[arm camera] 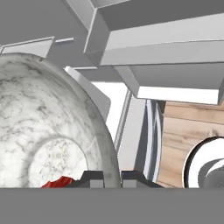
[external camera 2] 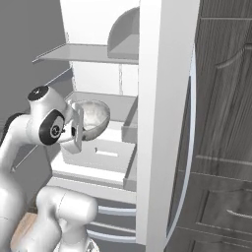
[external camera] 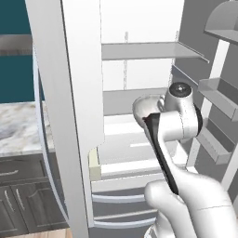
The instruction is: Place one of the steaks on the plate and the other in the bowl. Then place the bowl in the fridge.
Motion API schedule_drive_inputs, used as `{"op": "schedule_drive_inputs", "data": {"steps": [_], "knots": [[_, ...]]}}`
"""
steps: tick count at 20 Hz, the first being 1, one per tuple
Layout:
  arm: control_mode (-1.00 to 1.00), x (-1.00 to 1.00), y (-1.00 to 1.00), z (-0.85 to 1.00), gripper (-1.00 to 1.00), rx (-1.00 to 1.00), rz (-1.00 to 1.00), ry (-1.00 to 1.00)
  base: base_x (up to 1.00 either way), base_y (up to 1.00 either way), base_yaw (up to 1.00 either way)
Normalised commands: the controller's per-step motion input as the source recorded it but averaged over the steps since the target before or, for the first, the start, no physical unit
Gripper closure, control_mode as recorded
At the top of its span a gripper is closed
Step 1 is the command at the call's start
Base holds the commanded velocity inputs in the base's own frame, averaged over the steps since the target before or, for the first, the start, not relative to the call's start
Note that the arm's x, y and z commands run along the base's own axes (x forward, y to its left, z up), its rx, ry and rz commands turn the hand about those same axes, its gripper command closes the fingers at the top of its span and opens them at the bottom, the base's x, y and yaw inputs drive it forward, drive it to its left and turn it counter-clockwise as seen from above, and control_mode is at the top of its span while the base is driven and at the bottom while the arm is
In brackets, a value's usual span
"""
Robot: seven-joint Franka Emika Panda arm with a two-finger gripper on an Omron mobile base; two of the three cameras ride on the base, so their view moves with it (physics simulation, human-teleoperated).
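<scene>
**Bowl held at the fridge opening, tilted, ahead of set-down**

In the hand view the bowl occupies the left side, its marbled inside facing the camera; a red steak lies at the bottom of it, partly hidden; the gripper sits on the bowl's right-hand rim, one dark tip on each side of the wall, fingers clenched on that rim. To the right of the fingers lie grey fridge surfaces, then a strip of wooden floor.

In the right base view the bowl hangs just right of the wrist, tipped steeply so its mouth faces sideways; it is inside the open fridge, above the white lower shelf and apart from it.

Governing relation: the bowl extends sideways from the fingers, not below them; judged from this, the wrist must roll the rim level before lowering, otherwise the steak may slide out; the second steak and the plate cannot be assessed here.
</scene>
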Motion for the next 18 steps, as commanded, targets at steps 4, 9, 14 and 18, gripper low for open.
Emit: {"op": "schedule_drive_inputs", "data": {"steps": [4, 9, 14, 18], "knots": [[-1.00, 0.98, 0.00, 0.00, 1.00, 0.12, -0.24, 0.03, 0.00, 0.00, 0.00], [-1.00, 1.00, 0.07, 0.00, 1.00, 0.13, -0.20, 0.01, 0.00, 0.00, 0.00], [-1.00, 0.99, 0.10, 0.00, 1.00, 0.08, -0.04, 0.03, 0.00, 0.00, 0.00], [-1.00, 0.80, 0.02, -0.01, 1.00, 0.00, 0.00, 0.00, 0.00, 0.00, 0.00]]}}
